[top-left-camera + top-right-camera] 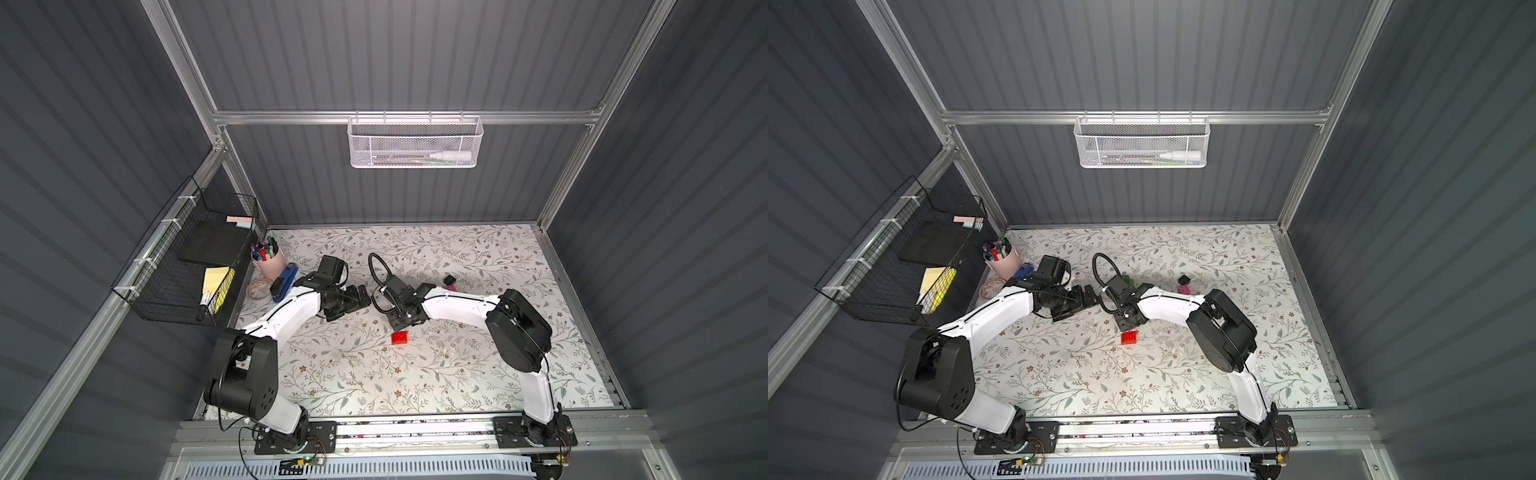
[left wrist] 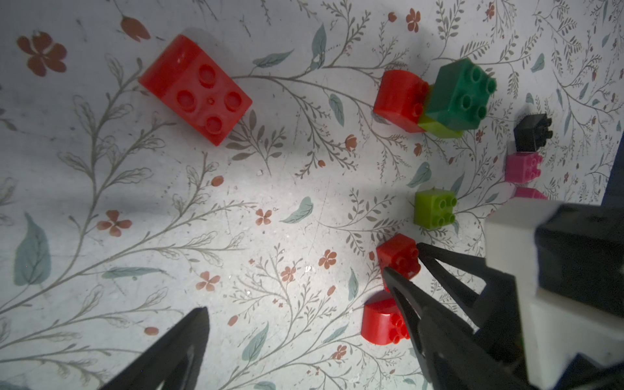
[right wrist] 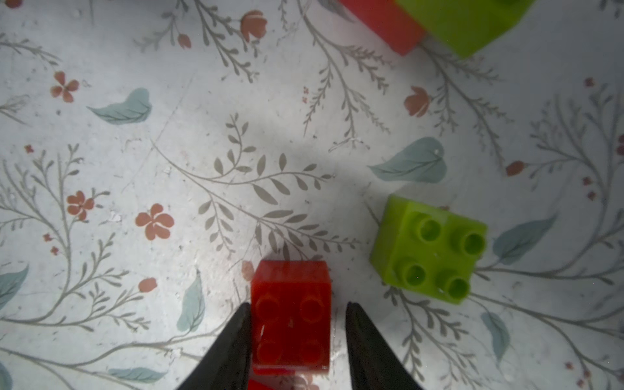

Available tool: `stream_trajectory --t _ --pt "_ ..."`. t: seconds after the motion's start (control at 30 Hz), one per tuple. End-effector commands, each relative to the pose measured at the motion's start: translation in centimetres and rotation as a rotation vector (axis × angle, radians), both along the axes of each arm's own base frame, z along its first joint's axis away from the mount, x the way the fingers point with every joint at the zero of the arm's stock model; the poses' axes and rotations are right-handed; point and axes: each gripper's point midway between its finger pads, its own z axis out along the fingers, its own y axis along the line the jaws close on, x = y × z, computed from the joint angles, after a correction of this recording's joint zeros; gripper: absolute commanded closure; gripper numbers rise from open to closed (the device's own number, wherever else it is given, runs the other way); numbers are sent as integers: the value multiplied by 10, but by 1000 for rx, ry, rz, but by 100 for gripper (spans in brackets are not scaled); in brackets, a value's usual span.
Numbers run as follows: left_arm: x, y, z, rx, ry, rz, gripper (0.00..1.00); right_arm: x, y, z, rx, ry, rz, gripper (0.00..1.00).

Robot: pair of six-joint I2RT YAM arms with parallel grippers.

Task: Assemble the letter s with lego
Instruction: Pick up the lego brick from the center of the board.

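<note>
Barely begun — only a red, lime and dark-green plastic brick cluster [image 2: 456, 98] looks joined; my right gripper [image 3: 297, 305] straddles, unclamped, a small red studded brick [image 3: 290, 287] at twelve o'clock from a loose large red brick [image 1: 400, 337] — left gripper [image 1: 362, 297] released.

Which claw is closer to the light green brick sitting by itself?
Right. The right gripper stands just beside the light green brick, straddling a small red brick. The left gripper sits farther off, wide open.
</note>
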Motion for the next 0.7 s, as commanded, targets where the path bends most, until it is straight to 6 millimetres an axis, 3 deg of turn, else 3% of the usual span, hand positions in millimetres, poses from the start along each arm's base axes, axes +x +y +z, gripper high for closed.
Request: stream_trajectory --t 0.0,0.27,0.5,0.67 --pt "-5 2 7 -5 -22 -21 0 3 -3 -4 -51 -15 1 58" --pt "-10 4 4 1 -12 -32 0 2 -5 3 -72 -28 37 70" --pt "-7 3 12 -6 -28 -42 0 1 -9 62 7 -104 133 75" --pt "-7 -7 23 -41 -59 -113 0 -4 -22 87 32 -120 273 78"
